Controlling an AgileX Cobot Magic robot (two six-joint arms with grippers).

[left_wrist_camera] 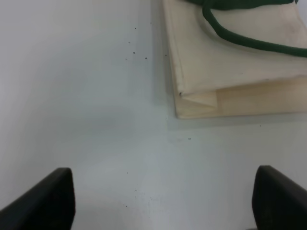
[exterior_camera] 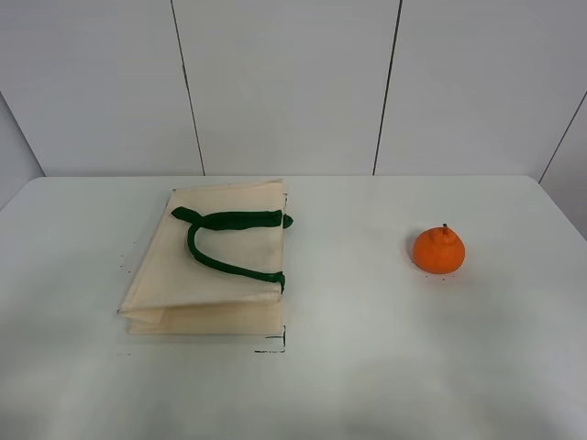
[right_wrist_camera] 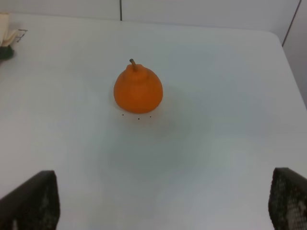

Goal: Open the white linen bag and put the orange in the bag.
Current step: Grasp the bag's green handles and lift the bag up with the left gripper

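Note:
The white linen bag (exterior_camera: pixel 206 266) lies flat and closed on the table's left half, its dark green handles (exterior_camera: pixel 229 240) lying on top. The orange (exterior_camera: pixel 438 249) stands upright on the right half, stem up. Neither gripper shows in the exterior high view. In the left wrist view the left gripper (left_wrist_camera: pixel 163 201) is open and empty, some way short of the bag's folded corner (left_wrist_camera: pixel 196 98). In the right wrist view the right gripper (right_wrist_camera: pixel 163 203) is open and empty, some way short of the orange (right_wrist_camera: pixel 138 89).
The white table (exterior_camera: pixel 367 367) has small black marks by the bag's corners (exterior_camera: pixel 275 346). White wall panels (exterior_camera: pixel 284 82) stand behind the table's far edge. A corner of the bag shows at the edge of the right wrist view (right_wrist_camera: pixel 5 33).

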